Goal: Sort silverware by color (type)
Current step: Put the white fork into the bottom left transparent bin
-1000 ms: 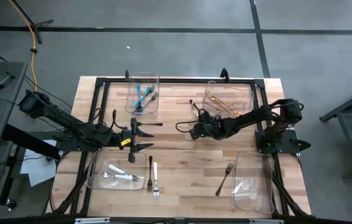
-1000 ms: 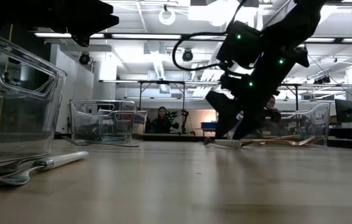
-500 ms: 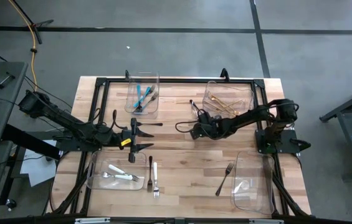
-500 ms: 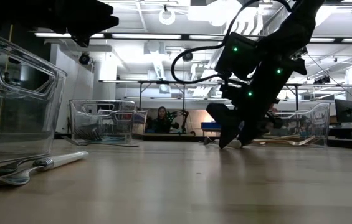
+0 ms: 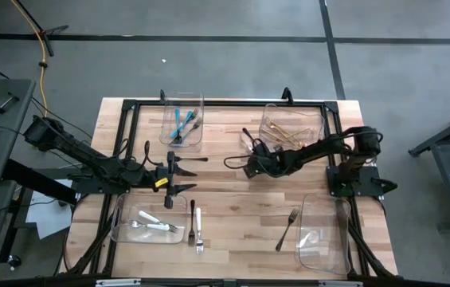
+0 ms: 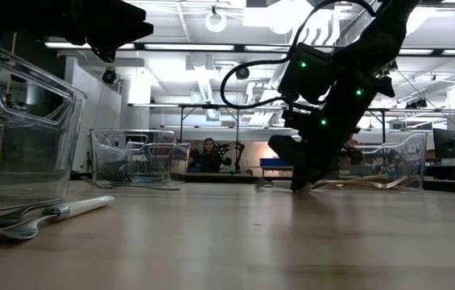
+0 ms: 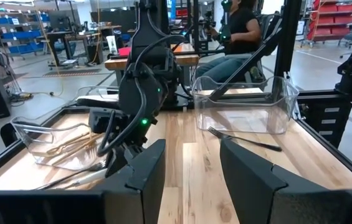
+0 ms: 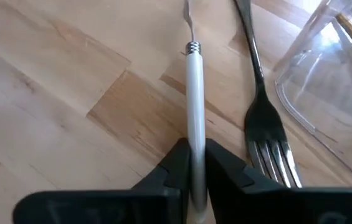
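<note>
Jaws of the right gripper (image 8: 191, 180) pinch a white-handled utensil (image 8: 194, 99), its length pointing straight ahead.

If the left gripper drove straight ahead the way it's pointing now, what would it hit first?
Most likely the right arm's wrist, which sits ahead of the open left gripper, slightly to one side. Depth is hard to judge.
</note>
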Motion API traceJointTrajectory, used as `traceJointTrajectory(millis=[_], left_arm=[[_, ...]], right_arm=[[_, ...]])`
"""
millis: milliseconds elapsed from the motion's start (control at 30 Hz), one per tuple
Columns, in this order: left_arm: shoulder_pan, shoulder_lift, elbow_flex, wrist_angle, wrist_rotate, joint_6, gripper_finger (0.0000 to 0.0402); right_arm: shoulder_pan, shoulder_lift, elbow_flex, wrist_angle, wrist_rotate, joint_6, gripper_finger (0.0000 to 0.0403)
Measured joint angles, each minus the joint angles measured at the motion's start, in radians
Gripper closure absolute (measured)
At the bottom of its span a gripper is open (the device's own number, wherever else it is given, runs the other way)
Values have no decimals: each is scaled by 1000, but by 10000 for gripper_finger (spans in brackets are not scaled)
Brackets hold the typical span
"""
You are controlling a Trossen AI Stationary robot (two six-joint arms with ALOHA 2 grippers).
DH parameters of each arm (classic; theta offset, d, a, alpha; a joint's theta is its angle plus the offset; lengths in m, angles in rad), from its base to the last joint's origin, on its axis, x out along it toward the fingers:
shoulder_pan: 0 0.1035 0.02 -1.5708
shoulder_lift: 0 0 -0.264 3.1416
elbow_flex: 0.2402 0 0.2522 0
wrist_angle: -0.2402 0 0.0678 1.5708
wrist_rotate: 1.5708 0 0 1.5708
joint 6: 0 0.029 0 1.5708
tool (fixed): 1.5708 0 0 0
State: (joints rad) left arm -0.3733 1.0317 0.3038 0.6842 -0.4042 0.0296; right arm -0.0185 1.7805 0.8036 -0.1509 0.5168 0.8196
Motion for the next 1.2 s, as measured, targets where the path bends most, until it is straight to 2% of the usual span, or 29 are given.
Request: traceJointTrajectory(millis=[133,300,467,600,733,867,1100,1200], left_arm=[[0,0,0,0,0,0,257],[0,0,0,1,0,0,257],[-1,0,0,2,0,-15,257],[-1,0,0,14,1,-26,257],[-1,0,0,32,1,-26,257],[0,0,1,78,1,-26,257],[0,21,1,116,1,-59,256],[0,68,1,217,2,-62,250]], right_arm=[[30,-51,-4,13,-40,-71,380],[97,-145,-3,157,-17,-199,380],[186,-223,-2,327,103,-333,380],[255,-223,-2,589,186,-511,380],[300,-182,-2,873,125,-697,380],[320,-137,-2,1051,55,-777,380],[299,-88,-2,1151,-67,-799,380],[288,-65,-2,1187,-122,-795,380]])
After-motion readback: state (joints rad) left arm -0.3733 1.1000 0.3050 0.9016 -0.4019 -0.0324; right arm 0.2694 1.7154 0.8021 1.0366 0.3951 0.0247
